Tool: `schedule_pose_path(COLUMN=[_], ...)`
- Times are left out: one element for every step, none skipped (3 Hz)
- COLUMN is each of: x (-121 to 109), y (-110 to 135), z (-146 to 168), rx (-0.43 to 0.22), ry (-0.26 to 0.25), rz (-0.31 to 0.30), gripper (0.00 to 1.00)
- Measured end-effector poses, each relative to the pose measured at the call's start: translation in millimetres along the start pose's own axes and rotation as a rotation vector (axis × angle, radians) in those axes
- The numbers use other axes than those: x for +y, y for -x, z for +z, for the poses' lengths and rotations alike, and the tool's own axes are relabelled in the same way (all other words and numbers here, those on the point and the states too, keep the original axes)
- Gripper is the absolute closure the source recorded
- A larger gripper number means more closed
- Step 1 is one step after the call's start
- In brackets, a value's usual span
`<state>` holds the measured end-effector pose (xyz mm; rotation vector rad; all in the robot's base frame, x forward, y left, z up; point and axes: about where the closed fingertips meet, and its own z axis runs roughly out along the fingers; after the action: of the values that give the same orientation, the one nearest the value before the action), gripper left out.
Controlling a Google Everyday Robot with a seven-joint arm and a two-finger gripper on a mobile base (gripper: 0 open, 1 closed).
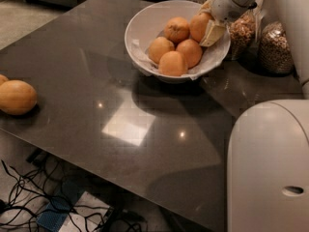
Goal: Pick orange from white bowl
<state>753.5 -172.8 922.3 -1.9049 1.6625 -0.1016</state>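
over the right rim of the white bowl (144,29), we see the gripper (207,23).
it sits against the orange (196,27); its hold we cannot tell.

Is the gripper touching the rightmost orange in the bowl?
Touching. Camera view: a finger of the gripper rests against the orange's right side.

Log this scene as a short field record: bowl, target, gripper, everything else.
white bowl: paper-lined, on the far part of the dark table
orange: rightmost of five in the bowl
gripper: at the bowl's right rim, against that orange
other oranges: four, clustered in the bowl
oblong fruit: beside another fruit at the table's left edge
clear containers: two, grainy contents, right of the bowl
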Motion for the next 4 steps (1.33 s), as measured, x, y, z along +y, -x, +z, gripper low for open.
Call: schedule_pose_path(x=[1.4, 9.7, 19.7, 24.8], y=[4.0, 20.4, 37.6, 52.5], z=[-1.6, -6.6, -16.8, -31.6], rx=[-0.021, -0.104, -0.132, -0.142], ry=[0.002, 0.025, 0.059, 0.066], rz=[0.003, 0.023, 0.028, 0.017], gripper=[1.0, 1.0, 1.0, 1.0])
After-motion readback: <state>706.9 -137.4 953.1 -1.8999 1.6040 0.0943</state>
